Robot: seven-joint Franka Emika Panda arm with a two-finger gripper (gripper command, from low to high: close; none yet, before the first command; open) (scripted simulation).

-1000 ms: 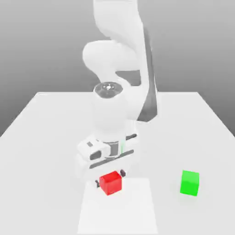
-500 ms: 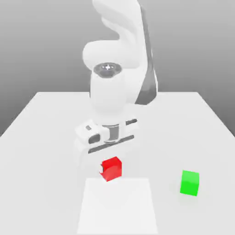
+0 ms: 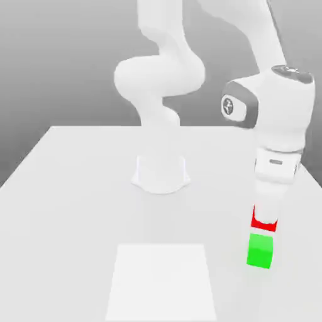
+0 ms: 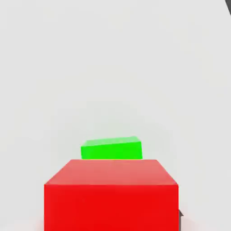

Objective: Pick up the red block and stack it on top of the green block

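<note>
Your claw (image 3: 265, 221) grips glossy red cube (image 3: 263, 225); bright green cube (image 3: 260, 251) at six o'clock, slightly rotated; misaligned release risks toppling.

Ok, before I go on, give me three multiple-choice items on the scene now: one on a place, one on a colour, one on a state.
1. Where is the red block?
A. On the table beside the white square
B. Raised above the green block
C. Under the green block

2. What colour is the block lowest in the scene?
A. Green
B. Blue
C. Yellow

3. What state is the gripper in?
A. Wide open and empty
B. Closed on the green block
C. Closed on the red block

1 B: the exterior view shows the red block over the green block, with a pale gap between.
2 A: the block standing on the table is green.
3 C: the red block is up off the table at the gripper.
</note>
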